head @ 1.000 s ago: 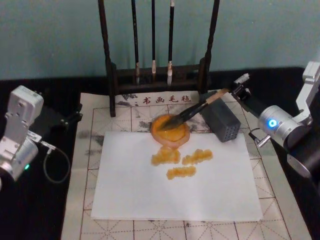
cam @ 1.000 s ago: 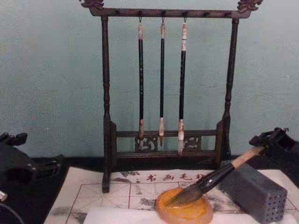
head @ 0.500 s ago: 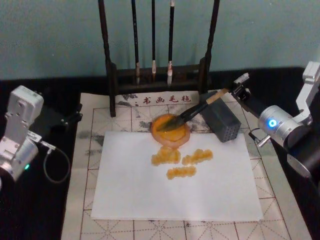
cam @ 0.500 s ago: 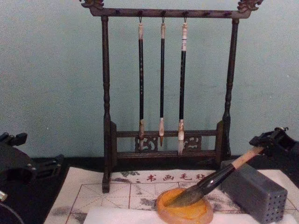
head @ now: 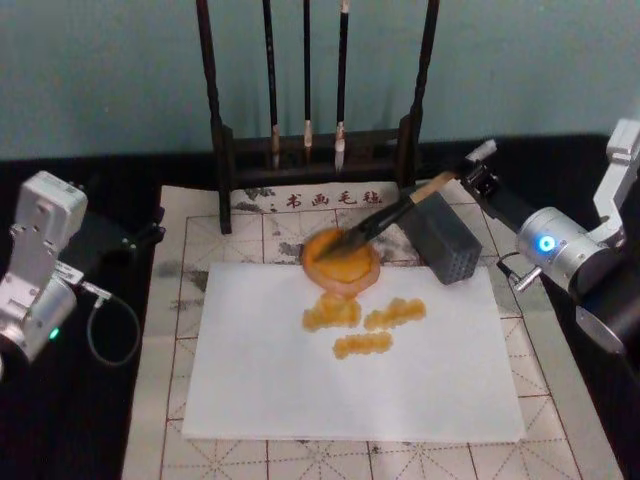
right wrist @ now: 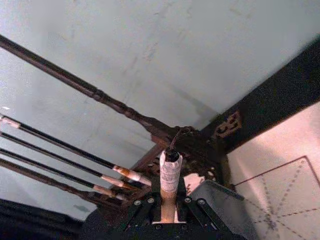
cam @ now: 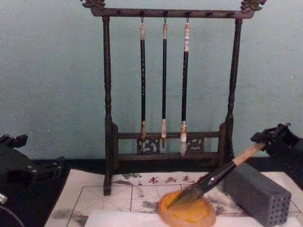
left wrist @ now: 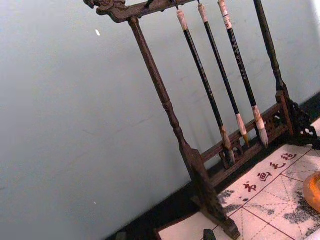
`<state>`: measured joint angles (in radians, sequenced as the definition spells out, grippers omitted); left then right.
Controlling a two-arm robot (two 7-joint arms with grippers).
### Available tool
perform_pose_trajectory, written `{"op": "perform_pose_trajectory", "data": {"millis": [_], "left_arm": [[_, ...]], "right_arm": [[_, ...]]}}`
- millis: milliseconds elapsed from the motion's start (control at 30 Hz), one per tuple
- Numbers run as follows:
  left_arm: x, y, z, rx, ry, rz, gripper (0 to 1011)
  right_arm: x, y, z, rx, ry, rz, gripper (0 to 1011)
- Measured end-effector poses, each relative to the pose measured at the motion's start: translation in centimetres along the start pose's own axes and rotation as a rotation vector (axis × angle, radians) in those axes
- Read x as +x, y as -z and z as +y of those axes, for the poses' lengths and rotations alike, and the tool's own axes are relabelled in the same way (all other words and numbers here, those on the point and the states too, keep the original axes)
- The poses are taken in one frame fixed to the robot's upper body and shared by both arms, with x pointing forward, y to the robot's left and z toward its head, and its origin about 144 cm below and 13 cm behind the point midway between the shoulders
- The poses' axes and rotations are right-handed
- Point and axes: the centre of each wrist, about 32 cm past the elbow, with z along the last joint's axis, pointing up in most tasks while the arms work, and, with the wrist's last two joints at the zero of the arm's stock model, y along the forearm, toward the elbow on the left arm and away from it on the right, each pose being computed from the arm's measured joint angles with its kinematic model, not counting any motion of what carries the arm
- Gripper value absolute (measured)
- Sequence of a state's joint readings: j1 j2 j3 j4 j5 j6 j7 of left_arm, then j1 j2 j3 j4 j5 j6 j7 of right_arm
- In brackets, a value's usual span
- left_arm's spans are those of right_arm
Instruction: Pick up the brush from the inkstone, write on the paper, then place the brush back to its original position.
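Pinches the brush by the tan upper handle, just below the white cap, with the right gripper closed tight on it past the far right corner of the paper. Has the left gripper parked off the left edge of the mat. Looks, despite three orange strokes on the paper, like the pick-up of the brush from the orange dish. To do it well: lift slowly along the brush's own slant, draw the tuft up out of the dish, avoid shoving the dish sideways, clear the grey block under the handle and the rack behind, and keep the fingers closed on the handle. Appears to touch the tuft to the dish's floor, though hard to confirm at this angle. Points tuft-down, with the long axis slanted: low end in the dish toward the robot's left, high end and white cap up to the right and a little farther away, passing above the block's far left corner. Leans closer to flat than to upright in the chest view.
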<state>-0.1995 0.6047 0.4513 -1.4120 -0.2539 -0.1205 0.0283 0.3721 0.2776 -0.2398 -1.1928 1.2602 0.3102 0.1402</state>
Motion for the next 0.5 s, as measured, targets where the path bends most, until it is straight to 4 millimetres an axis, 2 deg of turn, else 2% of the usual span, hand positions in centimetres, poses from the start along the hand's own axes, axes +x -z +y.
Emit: {"op": "perform_pose_trajectory", "data": {"millis": [500], "left_arm": [[0.0, 0.0, 0.0, 0.0, 0.0, 0.0, 1001]], "right_arm": [[-0.73, -0.62, -0.95, 0.0, -0.039, -0.049, 181]]}}
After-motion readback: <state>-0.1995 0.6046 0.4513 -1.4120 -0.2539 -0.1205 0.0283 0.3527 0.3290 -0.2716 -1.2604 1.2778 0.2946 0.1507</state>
